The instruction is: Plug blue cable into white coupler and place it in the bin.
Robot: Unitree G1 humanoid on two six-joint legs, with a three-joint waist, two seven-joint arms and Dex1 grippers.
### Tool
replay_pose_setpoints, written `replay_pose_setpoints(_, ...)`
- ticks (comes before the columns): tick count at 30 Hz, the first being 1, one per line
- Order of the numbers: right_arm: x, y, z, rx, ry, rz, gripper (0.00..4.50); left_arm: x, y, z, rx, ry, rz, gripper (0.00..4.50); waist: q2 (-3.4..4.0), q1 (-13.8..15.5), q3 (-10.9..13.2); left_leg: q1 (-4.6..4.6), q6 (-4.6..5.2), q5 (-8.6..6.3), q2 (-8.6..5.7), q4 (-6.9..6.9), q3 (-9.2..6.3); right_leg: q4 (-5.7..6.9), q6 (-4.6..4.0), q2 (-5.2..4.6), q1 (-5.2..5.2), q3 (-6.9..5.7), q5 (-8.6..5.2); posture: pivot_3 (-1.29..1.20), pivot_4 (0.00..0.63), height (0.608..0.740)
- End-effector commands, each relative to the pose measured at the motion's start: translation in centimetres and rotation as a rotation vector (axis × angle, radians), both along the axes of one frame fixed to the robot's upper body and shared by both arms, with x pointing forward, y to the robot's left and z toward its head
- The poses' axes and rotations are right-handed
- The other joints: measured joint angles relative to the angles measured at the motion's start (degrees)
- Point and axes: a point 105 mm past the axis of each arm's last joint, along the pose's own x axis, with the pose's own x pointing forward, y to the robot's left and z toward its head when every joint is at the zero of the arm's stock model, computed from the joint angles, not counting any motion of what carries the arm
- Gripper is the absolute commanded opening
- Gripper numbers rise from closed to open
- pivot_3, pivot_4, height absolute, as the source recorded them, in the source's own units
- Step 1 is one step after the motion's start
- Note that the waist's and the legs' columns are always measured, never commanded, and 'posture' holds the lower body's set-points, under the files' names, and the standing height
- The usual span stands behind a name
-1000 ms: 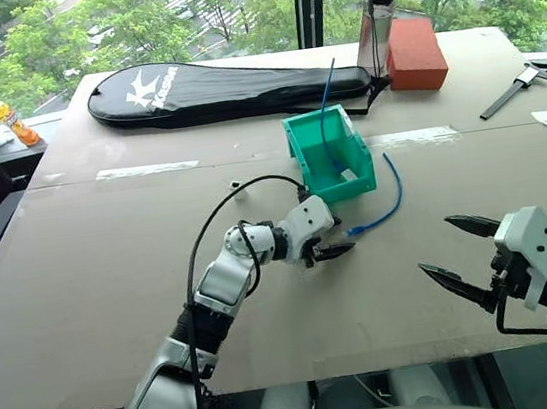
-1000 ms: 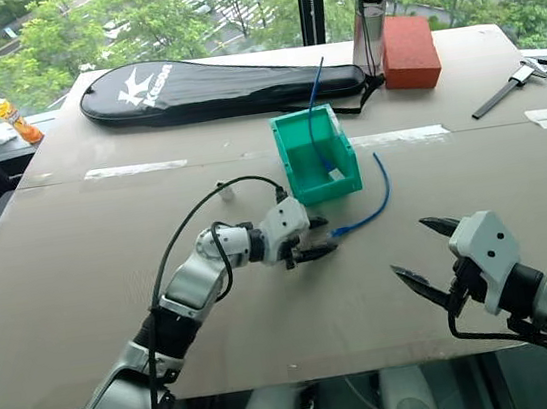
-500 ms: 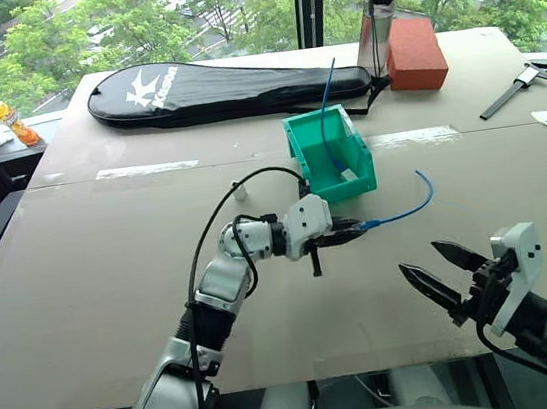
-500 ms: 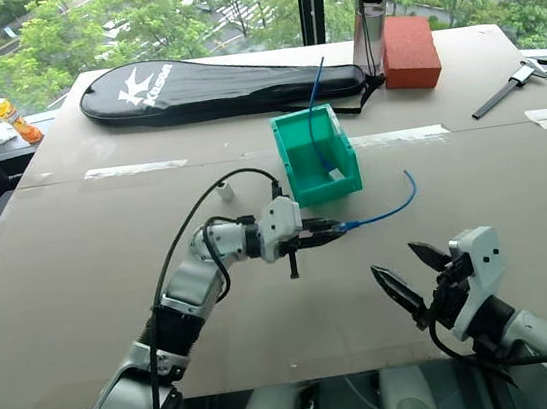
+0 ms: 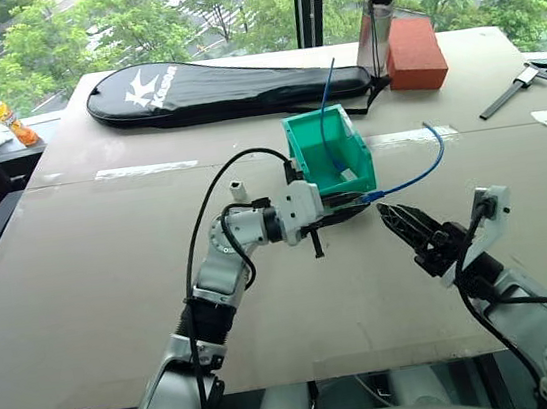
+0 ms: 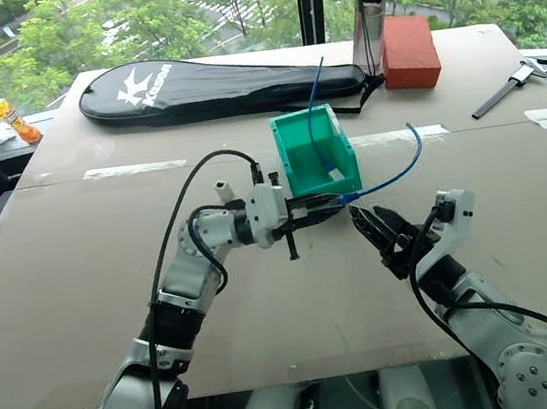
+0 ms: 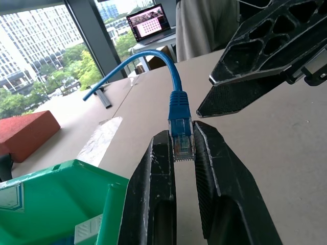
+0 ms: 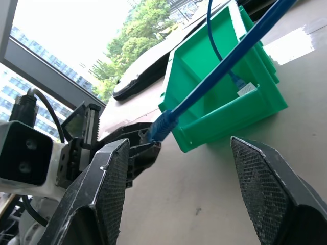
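A: Left gripper [image 7: 182, 148] is clamped on the blue cable [image 5: 413, 179] at its plug, just in front of the bin [image 5: 328, 154].

B: Right gripper [image 5: 404, 224] is spread apart beside the plug, holding nothing.

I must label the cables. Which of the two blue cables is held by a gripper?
The curved blue cable in front of the bin: the left gripper clamps its plug. The other blue cable stands inside the bin, untouched.
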Motion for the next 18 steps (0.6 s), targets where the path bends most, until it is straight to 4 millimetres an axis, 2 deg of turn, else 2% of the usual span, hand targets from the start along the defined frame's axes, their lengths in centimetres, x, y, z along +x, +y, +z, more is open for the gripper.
replay_pose_setpoints(1, 0.3, 0.7, 1.4, 0.066, -0.038, 0.032, 3.04, -0.5, -0.1, 1.3, -0.030, -0.076, -0.014, 0.00, 0.00, -0.02, 0.00, 0.00, 0.00, 0.00, 0.00, 0.00, 0.00, 0.00, 0.00, 0.01, 0.00, 0.00, 0.00, 0.00, 0.150, 0.740)
replay_pose_setpoints(11, 1.4, 1.6, 1.8, 0.078, -0.038, 0.080, 3.04, -0.7, 0.0, 1.4, -0.033, -0.095, -0.012, 0.00, 0.00, -0.03, 0.00, 0.00, 0.00, 0.00, 0.00, 0.00, 0.00, 0.00, 0.01, 0.03, 0.00, 0.00, 0.01, 0.00, 0.150, 0.740)
replay_pose_setpoints(14, 1.6, 1.8, 1.8, 0.086, -0.036, 0.089, 2.17, -0.8, 0.1, 1.5, -0.033, -0.099, -0.011, 0.00, 0.00, -0.06, 0.00, 0.00, 0.00, 0.00, 0.01, 0.00, 0.00, 0.01, 0.02, 0.03, 0.00, 0.01, 0.01, 0.00, 0.150, 0.740)
replay_pose_setpoints(18, 1.8, 2.0, 1.8, 0.092, -0.034, 0.099, 0.24, -0.9, 0.3, 1.4, -0.034, -0.098, -0.009, 0.00, 0.01, -0.05, 0.00, 0.00, 0.00, 0.00, 0.01, 0.00, -0.01, 0.01, 0.01, 0.03, 0.00, 0.00, 0.02, 0.00, 0.150, 0.740)
